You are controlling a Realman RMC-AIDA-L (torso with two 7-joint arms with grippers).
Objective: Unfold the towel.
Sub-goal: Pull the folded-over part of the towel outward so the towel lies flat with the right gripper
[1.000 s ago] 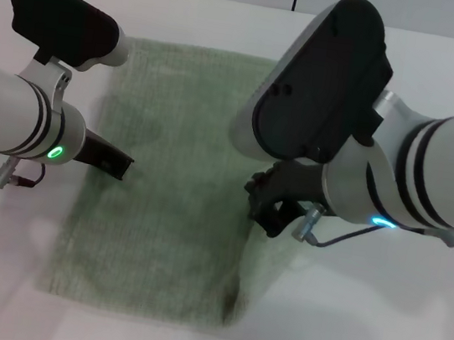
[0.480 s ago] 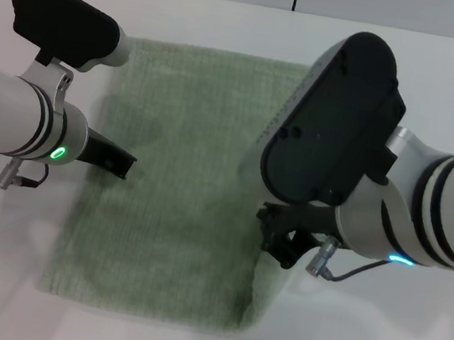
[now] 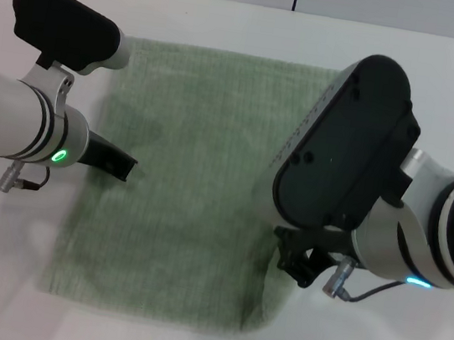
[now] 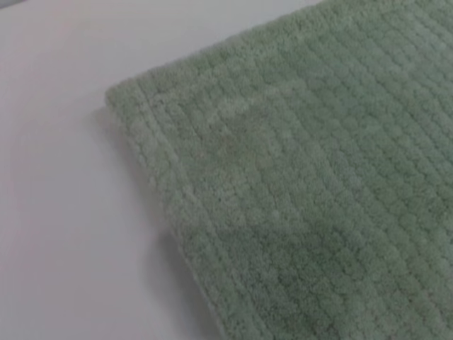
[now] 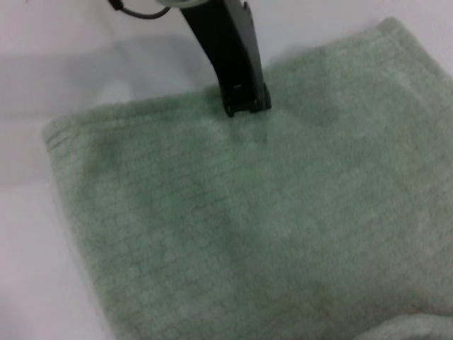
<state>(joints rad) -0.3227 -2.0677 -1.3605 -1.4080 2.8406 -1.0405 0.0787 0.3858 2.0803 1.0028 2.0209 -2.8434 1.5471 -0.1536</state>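
From the head view, the towel lies spread on the white table, nearly flat, with its near right corner rucked up beside the right gripper. That gripper sits at the towel's right edge, low over the cloth; its fingers show beside the wrist housing, but whether it grips the hem I cannot tell. The left gripper rests at the towel's left edge, its dark finger reaching onto the cloth, seemingly pinning it.

In the left wrist view, only a towel corner and ribbed terry on bare table show; no fingers appear.

The right wrist view looks across the cloth to the left gripper, whose fingers look closed together, tip pressed on the towel near its far edge.

The cloth should handle as soft, light and limp, with enough pile to drag on the table. The hemmed edge or a corner is probably the best hold, since the flat middle offers nothing to pinch.
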